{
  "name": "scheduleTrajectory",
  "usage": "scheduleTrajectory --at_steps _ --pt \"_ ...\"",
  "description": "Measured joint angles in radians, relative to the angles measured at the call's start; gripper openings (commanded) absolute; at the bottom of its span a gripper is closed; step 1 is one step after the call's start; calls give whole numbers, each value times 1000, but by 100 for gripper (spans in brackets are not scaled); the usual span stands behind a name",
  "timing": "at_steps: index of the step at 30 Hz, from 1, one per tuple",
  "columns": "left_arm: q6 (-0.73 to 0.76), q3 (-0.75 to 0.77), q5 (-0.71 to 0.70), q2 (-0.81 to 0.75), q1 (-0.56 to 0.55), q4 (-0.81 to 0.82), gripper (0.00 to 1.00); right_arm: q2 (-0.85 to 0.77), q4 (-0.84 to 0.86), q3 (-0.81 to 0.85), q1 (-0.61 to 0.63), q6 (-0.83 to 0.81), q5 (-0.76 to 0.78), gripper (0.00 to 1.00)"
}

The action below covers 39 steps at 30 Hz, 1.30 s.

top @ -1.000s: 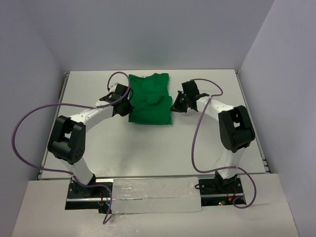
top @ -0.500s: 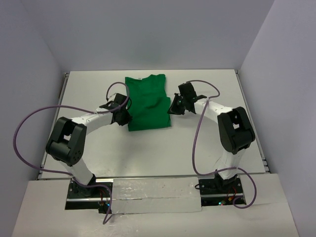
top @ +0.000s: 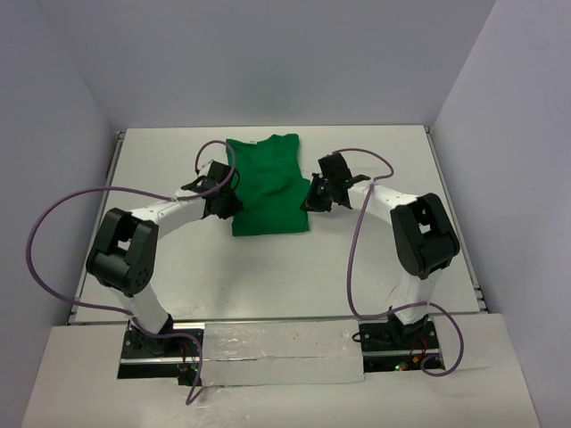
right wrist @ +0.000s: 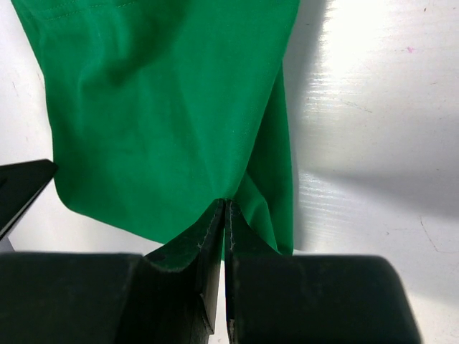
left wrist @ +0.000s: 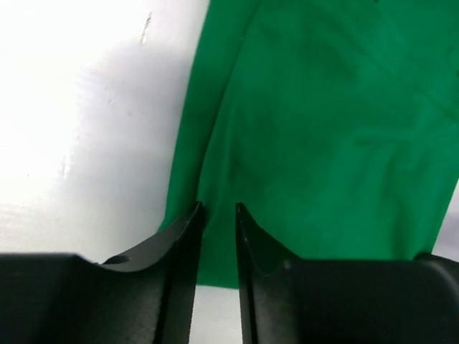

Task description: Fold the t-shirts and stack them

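Note:
The bright green t-shirt lies folded into a narrow rectangle at the back middle of the white table. My left gripper is at its near left edge. In the left wrist view the jaws stand slightly apart over the cloth, with bare table showing between them lower down. My right gripper is at the near right edge. In the right wrist view it is shut, with a fold of the shirt drawn to a point at the tips.
Purple cables loop from both arms over the table sides. Grey walls enclose the table at the back, left and right. Bare table lies in front of the shirt, towards the arm bases.
The shirt was already folded flat and still lies so, its near edge drawn toward me. Both grippers came down and in to its near corners.

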Motion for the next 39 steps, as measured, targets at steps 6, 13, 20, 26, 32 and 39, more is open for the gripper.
scheduleTrajectory --at_steps 6,13,20,26,32,39 --pt "2 11 0 26 0 1 44 0 0 0 1 0 3 9" --pt "-1 11 -3 37 0 -11 48 0 0 0 3 0 2 9" --pt "1 12 -12 39 0 -14 21 0 0 0 3 0 5 9" --pt "-1 12 -16 40 0 -14 10 0 0 0 3 0 10 9" --pt "-1 8 -23 30 0 -14 11 0 -1 0 3 0 17 9" --pt "-1 -43 -28 -81 0 -15 10 -10 -1 0 4 0 18 9"
